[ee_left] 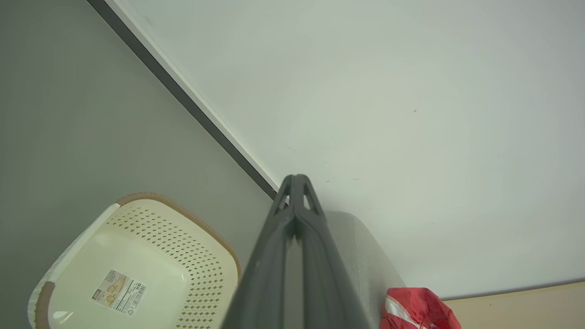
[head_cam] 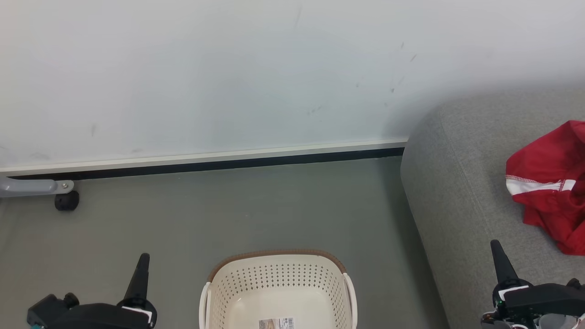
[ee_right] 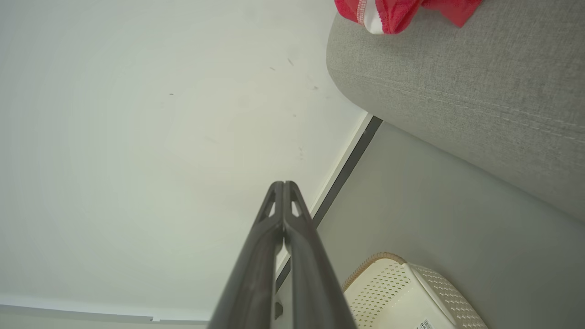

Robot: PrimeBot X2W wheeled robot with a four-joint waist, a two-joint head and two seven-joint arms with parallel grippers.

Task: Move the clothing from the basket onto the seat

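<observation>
The red clothing (head_cam: 553, 183) with its white stitched band lies crumpled on the grey seat (head_cam: 461, 192) at the right. It also appears as red clothing (ee_left: 418, 310) and red clothing (ee_right: 402, 11) in the wrist views. The cream basket (head_cam: 279, 285) stands on the floor at bottom centre, with just a label inside on its bottom. My left gripper (head_cam: 143, 259) is shut and holds nothing, left of the basket. My right gripper (head_cam: 496, 246) is shut and holds nothing, over the seat's front edge, below the clothing. Its fingertips (ee_right: 283, 187) touch.
A pale wall (head_cam: 228, 77) with a white and black baseboard (head_cam: 205, 162) runs behind. A grey metal leg with a black caster (head_cam: 66, 200) sits at the far left by the wall. Grey floor (head_cam: 228, 210) lies between basket and wall.
</observation>
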